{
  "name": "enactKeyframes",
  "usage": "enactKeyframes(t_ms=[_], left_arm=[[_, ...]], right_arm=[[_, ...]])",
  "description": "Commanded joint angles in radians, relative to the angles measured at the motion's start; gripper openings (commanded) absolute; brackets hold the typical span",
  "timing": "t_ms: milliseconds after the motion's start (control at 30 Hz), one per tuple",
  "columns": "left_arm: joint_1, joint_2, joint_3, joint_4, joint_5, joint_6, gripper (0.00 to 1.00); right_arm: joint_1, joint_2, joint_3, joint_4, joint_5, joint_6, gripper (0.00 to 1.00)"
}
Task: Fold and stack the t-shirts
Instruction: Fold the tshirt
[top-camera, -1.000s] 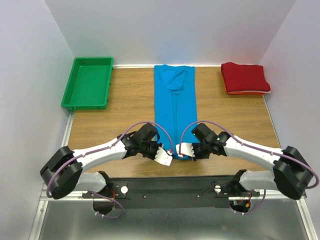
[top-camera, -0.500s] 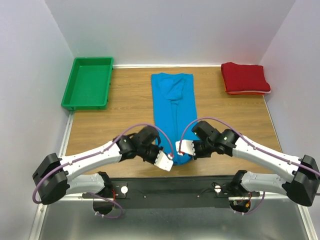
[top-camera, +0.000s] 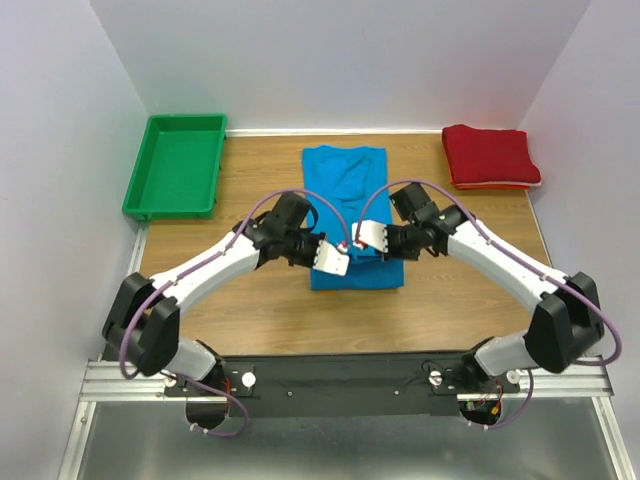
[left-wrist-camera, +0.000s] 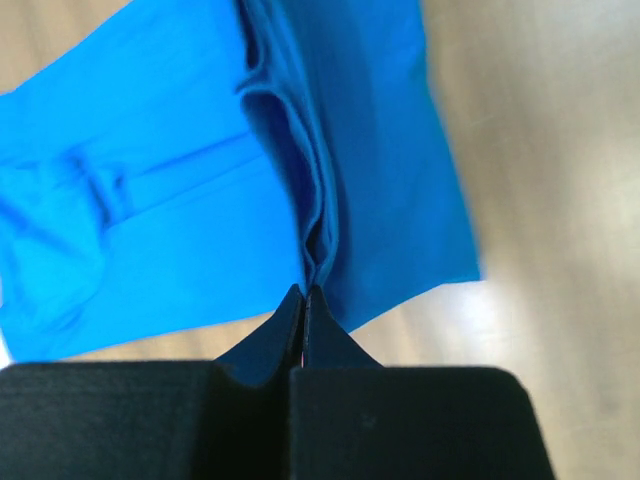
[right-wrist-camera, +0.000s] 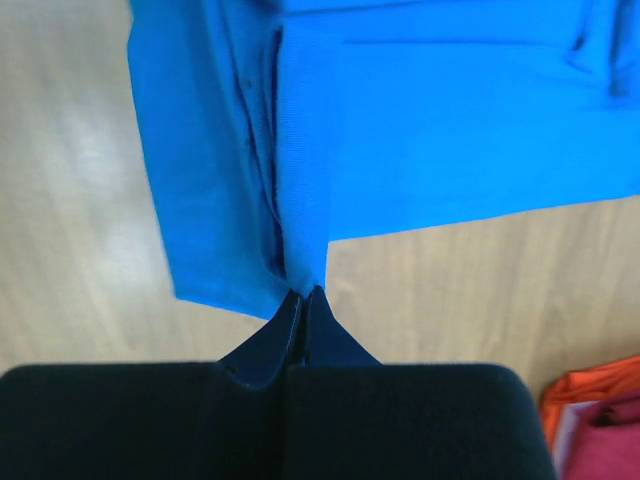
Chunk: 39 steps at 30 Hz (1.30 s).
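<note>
Wooden tabletop (top-camera: 250, 320), white walls around it. Bright blue cloth t-shirt (top-camera: 345, 185) lies mid-table, long axis running near to far. Left gripper (top-camera: 343, 258) and right gripper (top-camera: 358, 240) are each pinched tight on a lifted edge of it, side by side over its near half. Flat cloth lies on the far side of both tips, neither arm nearer. Folded dark red shirt (top-camera: 490, 155) sits far right. I'd call this mid-fold.

A light-brown wooden tabletop (top-camera: 270, 320) spreads beneath the left gripper (top-camera: 343, 254) and right gripper (top-camera: 355, 243). Plain pale-grey walls (top-camera: 340, 60) rise beyond and beside them. Below the table's near edge lies perhaps a dull grey metal sheet (top-camera: 350, 450).
</note>
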<state>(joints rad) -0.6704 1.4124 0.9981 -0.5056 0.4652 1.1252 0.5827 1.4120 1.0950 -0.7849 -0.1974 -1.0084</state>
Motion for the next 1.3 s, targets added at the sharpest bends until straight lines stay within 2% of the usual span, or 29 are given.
enactKeyframes(t_ms=[0, 267, 567, 867, 933, 967, 1033, 1067, 1100, 1133, 1233, 1267], left_arm=[[0.064, 0.107, 0.13, -0.03, 0.029, 0.119, 0.0], [0.17, 0.322, 0.396, -0.102, 0.056, 0.2, 0.0], [0.235, 0.543, 0.592, -0.122, 0.053, 0.242, 0.0], [0.265, 0.654, 0.662, -0.119, 0.036, 0.249, 0.02], [0.27, 0.665, 0.665, -0.108, 0.032, 0.236, 0.07], [0.276, 0.669, 0.668, -0.087, 0.017, 0.223, 0.11], [0.285, 0.686, 0.686, -0.059, -0.002, 0.177, 0.19], [0.291, 0.691, 0.697, -0.042, -0.022, 0.153, 0.28], [0.296, 0.697, 0.711, -0.007, -0.036, 0.128, 0.31], [0.308, 0.704, 0.743, 0.007, -0.048, 0.07, 0.35], [0.348, 0.674, 0.784, -0.008, -0.014, 0.002, 0.39], [0.353, 0.654, 0.774, -0.026, 0.013, -0.014, 0.41]], right_arm=[[-0.061, 0.094, 0.095, 0.033, -0.054, -0.124, 0.0], [-0.155, 0.316, 0.33, 0.052, -0.103, -0.225, 0.01], [-0.224, 0.56, 0.537, 0.059, -0.131, -0.279, 0.0], [-0.234, 0.676, 0.62, 0.09, -0.125, -0.286, 0.01], [-0.236, 0.693, 0.635, 0.096, -0.126, -0.277, 0.08], [-0.236, 0.697, 0.654, 0.101, -0.128, -0.263, 0.21], [-0.236, 0.709, 0.674, 0.107, -0.116, -0.245, 0.33], [-0.238, 0.709, 0.68, 0.107, -0.106, -0.237, 0.42], [-0.238, 0.706, 0.686, 0.107, -0.096, -0.222, 0.58], [-0.244, 0.693, 0.686, 0.11, -0.074, -0.211, 0.62], [-0.254, 0.641, 0.656, 0.107, -0.053, -0.177, 0.63], [-0.259, 0.578, 0.629, 0.108, -0.054, -0.17, 0.63]])
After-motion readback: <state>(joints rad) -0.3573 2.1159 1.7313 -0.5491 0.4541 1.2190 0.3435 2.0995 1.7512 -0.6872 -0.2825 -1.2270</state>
